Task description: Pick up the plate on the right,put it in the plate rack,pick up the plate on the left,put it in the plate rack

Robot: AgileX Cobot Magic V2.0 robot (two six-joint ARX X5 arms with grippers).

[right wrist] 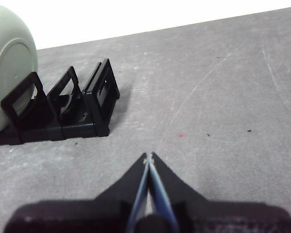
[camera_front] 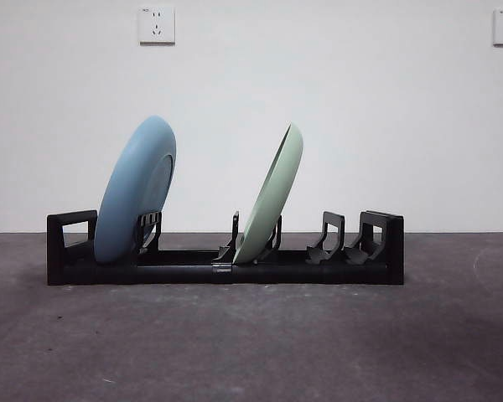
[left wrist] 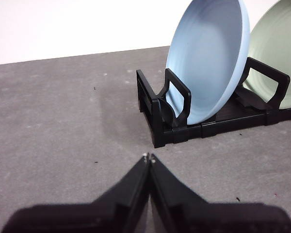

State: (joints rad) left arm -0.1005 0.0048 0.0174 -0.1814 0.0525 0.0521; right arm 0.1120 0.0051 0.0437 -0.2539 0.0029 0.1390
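The black plate rack lies across the grey table. A blue plate leans in its left-end prongs and a pale green plate leans in the middle prongs. In the left wrist view my left gripper is shut and empty, hovering a short way off the rack's end that holds the blue plate. My right gripper is also shut with nothing in it, off the rack's other end, with the green plate beyond. Neither arm shows in the front view.
Bare grey tabletop surrounds the rack. A white wall with two sockets stands behind. Empty prong pairs remain at the rack's right end.
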